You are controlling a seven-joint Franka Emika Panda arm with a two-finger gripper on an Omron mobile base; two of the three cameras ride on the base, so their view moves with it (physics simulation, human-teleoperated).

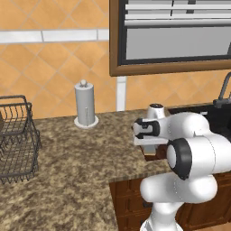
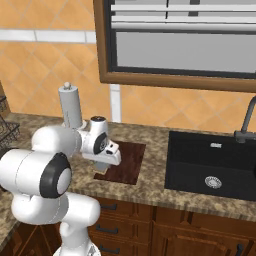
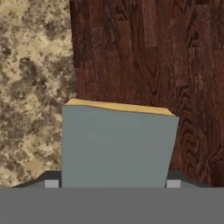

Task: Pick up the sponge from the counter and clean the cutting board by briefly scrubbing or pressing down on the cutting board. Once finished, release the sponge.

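Sponge sits between the jaws in the hand view, grey-green face toward the camera, thin yellow edge on its far side. The two small finger tips flank its lower corners, one each side, so the jaws look closed onto it at roughly sponge width. I read that as a grip. Actual pad contact is cut off at the bottom of the view, so I can't confirm it.

Key relation: the cutting board lies beyond and under the sponge, along the direction the hand points. The sponge's far edge overlaps the board's left margin, and the board's edge runs up the view just right of the sponge's left side. So most of the sponge is over wood and a left strip is over the granite bench. Judgement: pressing calls for a move along the hand axis, plus a small shift toward the board's interior to keep the whole pad on wood.

From the right base view the gripper hangs over the near-left part of the board, with the sink well apart to the right.

Hard to make out:
- Height of the sponge above the board. No shadow or gap reads clearly, so touching or hovering is unknown.
- In the left base view the arm covers nearly all of the board and the sponge.
- Sponge long axis is unclear, since its lower part is cropped.

Paper towel holder and wire basket are off to the left, out of the way.
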